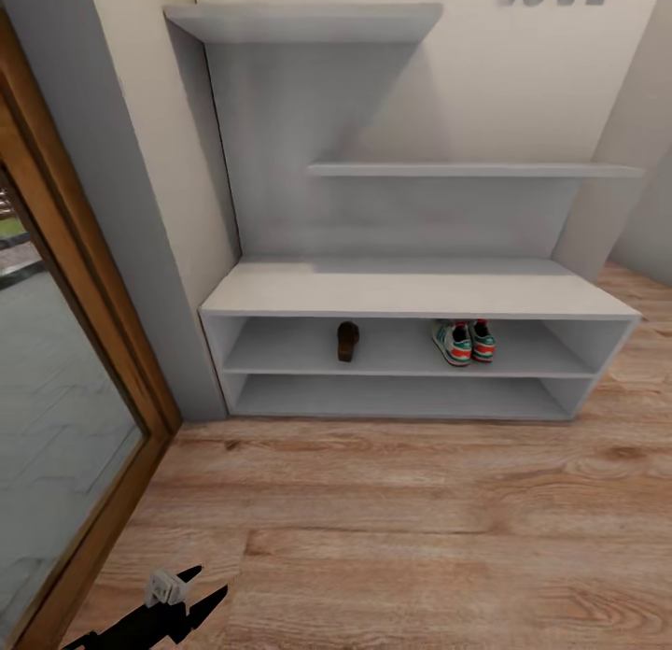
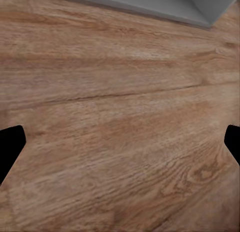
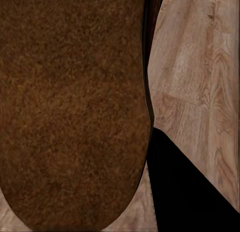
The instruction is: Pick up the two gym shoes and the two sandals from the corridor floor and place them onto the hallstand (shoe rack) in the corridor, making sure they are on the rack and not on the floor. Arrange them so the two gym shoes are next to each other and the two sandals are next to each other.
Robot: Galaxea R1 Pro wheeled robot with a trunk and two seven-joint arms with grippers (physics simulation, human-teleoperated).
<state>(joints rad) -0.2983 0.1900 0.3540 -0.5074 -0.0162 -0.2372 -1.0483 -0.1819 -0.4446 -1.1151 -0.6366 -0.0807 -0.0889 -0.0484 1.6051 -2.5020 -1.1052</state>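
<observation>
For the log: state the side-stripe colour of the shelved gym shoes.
Teal-green stripes on the white gym shoes, clearest in the head view.

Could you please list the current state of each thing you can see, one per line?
Sneakers: side by side on the rack's upper tier.
Sandal on the rack: alone on the same tier, apart from the sneakers.
Second sandal: close against the right claw's finger, above the floor.
Shoe rack: bench top and lower tier bare.
Left claw: open, empty, over the floor.

On the hallstand [image 1: 411, 295], open shelf room lies between the sandal [image 1: 348, 340] and gym shoes [image 1: 464, 342].
</observation>
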